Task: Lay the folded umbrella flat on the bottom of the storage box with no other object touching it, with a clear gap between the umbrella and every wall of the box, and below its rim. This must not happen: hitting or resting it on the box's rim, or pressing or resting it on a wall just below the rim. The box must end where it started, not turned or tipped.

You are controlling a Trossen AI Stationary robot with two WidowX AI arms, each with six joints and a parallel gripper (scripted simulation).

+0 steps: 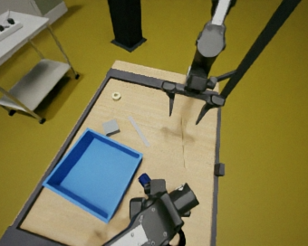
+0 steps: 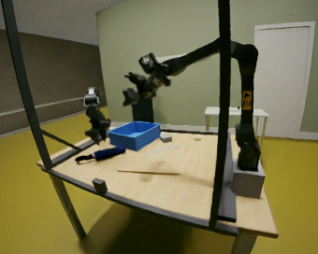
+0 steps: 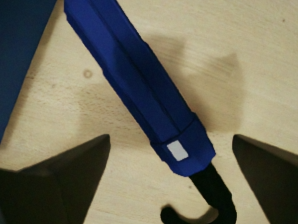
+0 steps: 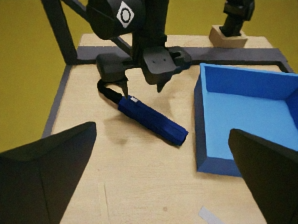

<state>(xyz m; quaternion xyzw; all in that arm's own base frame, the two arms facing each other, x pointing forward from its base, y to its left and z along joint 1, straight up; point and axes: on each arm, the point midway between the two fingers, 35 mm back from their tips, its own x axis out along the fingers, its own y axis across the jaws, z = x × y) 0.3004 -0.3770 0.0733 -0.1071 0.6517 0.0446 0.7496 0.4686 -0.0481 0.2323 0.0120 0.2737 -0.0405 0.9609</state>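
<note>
The folded blue umbrella (image 3: pixel 145 95) with a black hooked handle (image 3: pixel 215 197) lies flat on the wooden table, just outside the blue storage box (image 1: pixel 96 172). It also shows in the right wrist view (image 4: pixel 152 120) and in the exterior view (image 2: pixel 104 154). My left gripper (image 3: pixel 170 141) is open and hangs above the umbrella near its handle end, with one finger on each side and not touching it. My right gripper (image 1: pixel 187 108) is open and empty, high over the far end of the table. The box (image 4: pixel 250 120) is empty.
A grey block (image 1: pixel 110 127), a pale flat strip (image 1: pixel 139 131) and a small white ring (image 1: pixel 117 95) lie beyond the box. A thin wooden stick (image 2: pixel 149 172) lies mid-table. A small dark block (image 1: pixel 219 169) sits on the table's edge rail. Dark frame posts (image 2: pixel 222 107) stand at the corners.
</note>
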